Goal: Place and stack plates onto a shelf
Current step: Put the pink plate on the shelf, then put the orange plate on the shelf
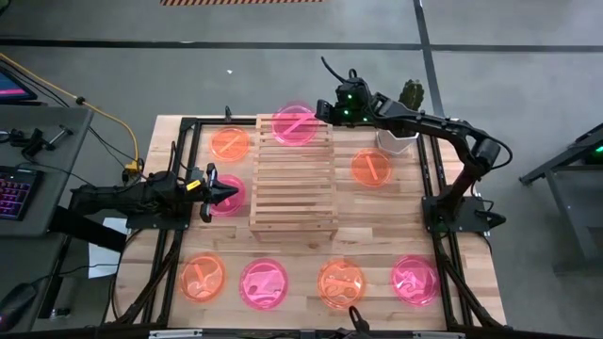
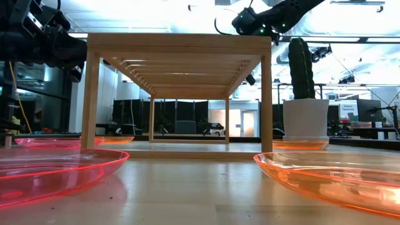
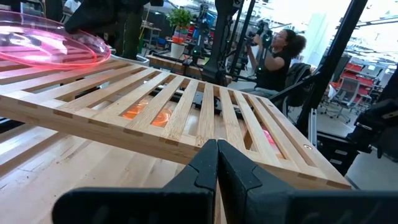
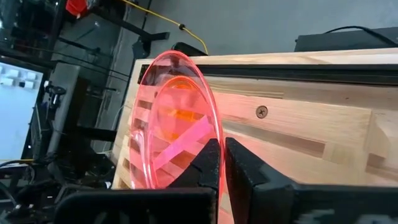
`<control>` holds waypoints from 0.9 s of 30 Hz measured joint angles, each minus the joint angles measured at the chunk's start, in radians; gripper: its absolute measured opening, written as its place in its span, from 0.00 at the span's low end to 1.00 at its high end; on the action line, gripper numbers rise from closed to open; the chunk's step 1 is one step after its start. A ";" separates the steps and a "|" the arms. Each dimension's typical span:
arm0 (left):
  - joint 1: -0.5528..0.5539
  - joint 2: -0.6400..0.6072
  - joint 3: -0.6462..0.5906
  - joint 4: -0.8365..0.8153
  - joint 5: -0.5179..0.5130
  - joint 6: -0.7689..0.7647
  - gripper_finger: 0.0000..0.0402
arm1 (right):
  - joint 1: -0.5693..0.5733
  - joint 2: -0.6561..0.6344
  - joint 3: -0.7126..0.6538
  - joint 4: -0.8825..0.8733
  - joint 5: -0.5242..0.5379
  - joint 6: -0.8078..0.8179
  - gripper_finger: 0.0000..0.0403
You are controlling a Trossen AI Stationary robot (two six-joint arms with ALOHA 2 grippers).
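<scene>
The wooden slatted shelf stands in the middle of the table. My right gripper is at its far end, shut on a pink plate held over the far slats. My left gripper is shut and hovers over another pink plate lying left of the shelf; in the left wrist view its fingers point at the shelf's side. Orange plates lie flat at far left and right of the shelf. Several more lie along the near edge. My right gripper pinches the pink plate's rim between its two fingers, on the plate's far right side. It comes in slanting down from the table's right. The plate sits nearly flat, slightly tilted, just over the shelf's far slats; whether it touches them I cannot tell.
A cactus in a white pot stands at the far right, close to my right arm. Black frame rails run along the table's left and right sides. Beyond the table a person is in the room.
</scene>
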 joint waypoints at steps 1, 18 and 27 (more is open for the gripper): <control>0.000 0.000 0.000 0.000 0.000 0.000 0.00 | 0.000 0.000 0.000 0.001 0.000 0.000 0.02; 0.000 0.000 0.000 0.000 0.000 0.000 0.00 | -0.027 -0.165 0.000 -0.248 -0.088 -0.282 0.48; 0.000 0.000 0.000 0.000 0.000 0.000 0.00 | 0.164 -0.532 -0.170 -0.595 0.186 -0.387 0.48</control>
